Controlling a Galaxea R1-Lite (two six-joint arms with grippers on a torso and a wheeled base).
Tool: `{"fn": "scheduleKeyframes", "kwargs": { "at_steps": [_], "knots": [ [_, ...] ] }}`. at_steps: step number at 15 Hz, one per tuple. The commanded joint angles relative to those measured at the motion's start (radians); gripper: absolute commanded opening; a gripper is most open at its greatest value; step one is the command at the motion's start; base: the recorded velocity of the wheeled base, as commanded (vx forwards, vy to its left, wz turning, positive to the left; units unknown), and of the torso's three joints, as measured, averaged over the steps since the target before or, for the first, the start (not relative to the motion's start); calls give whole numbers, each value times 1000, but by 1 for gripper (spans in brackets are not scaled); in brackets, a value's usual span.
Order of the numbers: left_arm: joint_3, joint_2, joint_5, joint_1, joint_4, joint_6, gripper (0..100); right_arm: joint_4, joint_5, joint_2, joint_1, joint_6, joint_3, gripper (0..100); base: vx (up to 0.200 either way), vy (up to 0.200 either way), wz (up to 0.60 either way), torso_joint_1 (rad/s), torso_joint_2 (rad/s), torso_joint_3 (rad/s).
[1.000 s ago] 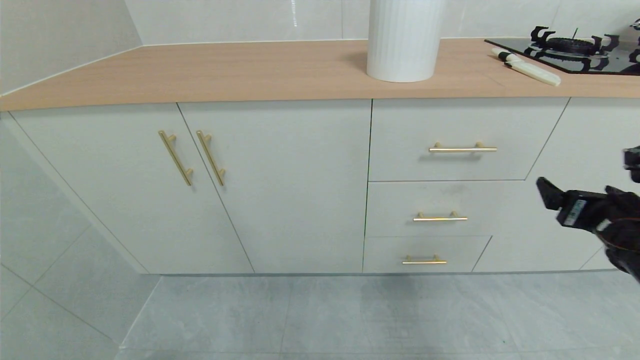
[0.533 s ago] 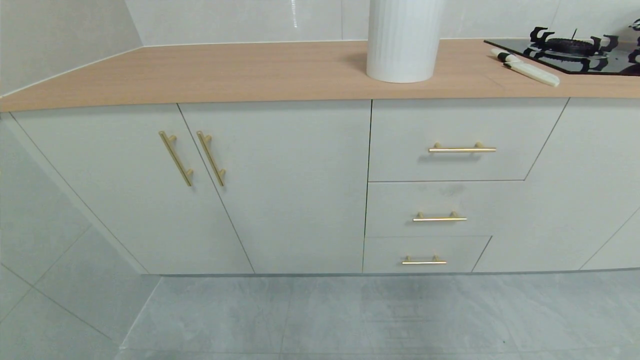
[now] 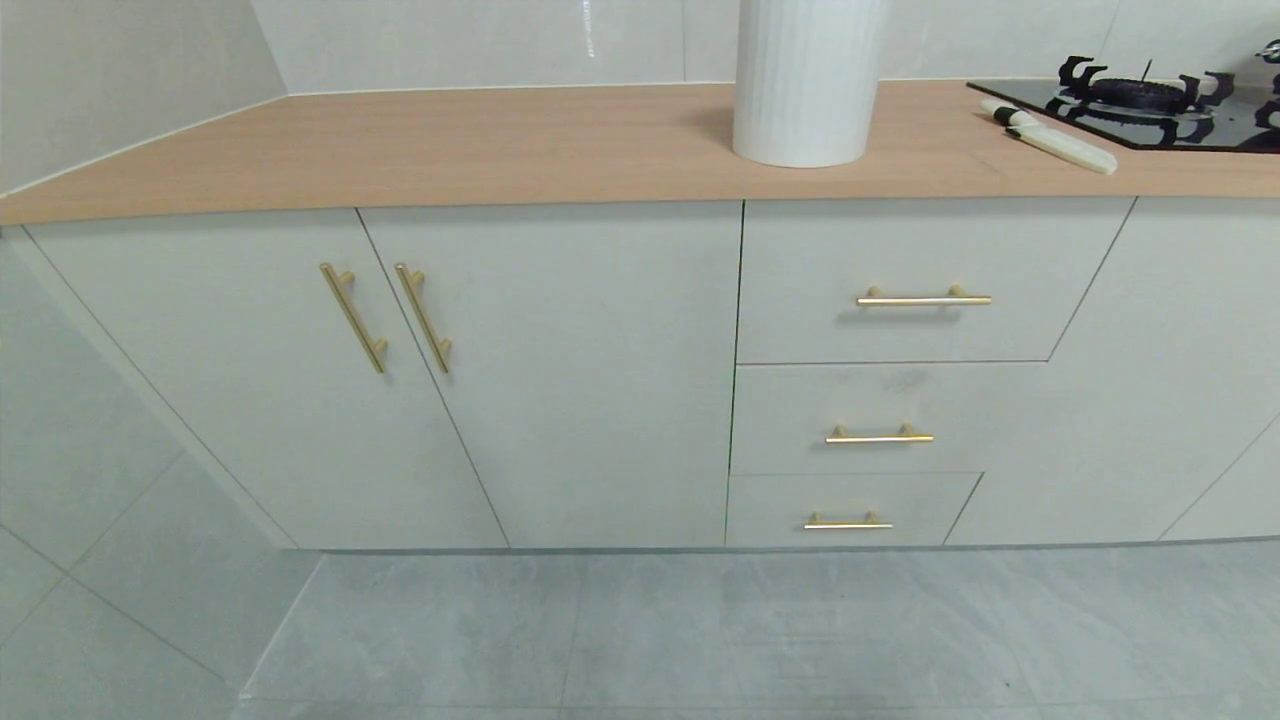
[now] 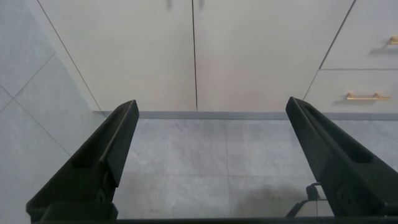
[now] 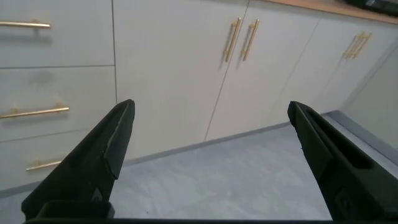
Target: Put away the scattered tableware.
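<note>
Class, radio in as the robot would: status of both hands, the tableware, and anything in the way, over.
Left hand open, empty. Right hand open, empty. Knife on countertop by hob, untouched. Drawers shut.

The cabinet front [image 3: 590, 370] is seen by the head camera from a fair way back, tilted down: countertop [image 3: 450, 150] at 12 o'clock, floor [image 3: 700, 630] at 6. Wrist cameras are held lower, closer; the drawer stack [image 3: 880, 400] is shared by all three.
</note>
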Motion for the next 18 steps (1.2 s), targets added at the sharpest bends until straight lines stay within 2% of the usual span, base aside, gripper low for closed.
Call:
{"fn": "scheduleKeyframes", "kwargs": {
  "at_steps": [1, 3, 5, 7, 8, 10, 12, 18],
  "knots": [
    [0, 0, 1, 0, 0, 0, 100, -5, 56, -87, 15, 13, 78, 100, 0, 0, 0, 0, 0, 0],
    [0, 0, 1, 0, 0, 0, 100, -8, 85, -85, 15, 96, 121, 100, 0, 0, 0, 0, 0, 0],
    [0, 0, 1, 0, 0, 0, 100, -40, 263, -85, 15, 143, 231, 100, 0, 0, 0, 0, 0, 0],
    [0, 0, 1, 0, 0, 0, 100, -112, 368, -85, 17, 156, 345, 100, 0, 0, 0, 0, 0, 0],
    [0, 0, 1, 0, 0, 0, 100, -112, 398, -85, 17, 163, 356, 100, 0, 0, 0, 0, 0, 0],
    [0, 0, 1, 0, 0, 0, 100, -45, 426, -85, 17, 188, 354, 100, 0, 0, 0, 0, 0, 0],
    [0, 0, 1, 0, 0, 0, 100, -53, 457, -85, 17, 209, 356, 100, 0, 0, 0, 0, 0, 0],
    [2, 0, 1, 0, 0, 0, 100, -53, 455, -85, 17, 218, 356, 100, 0, 0, 0, 0, 0, 0]
  ]
}}
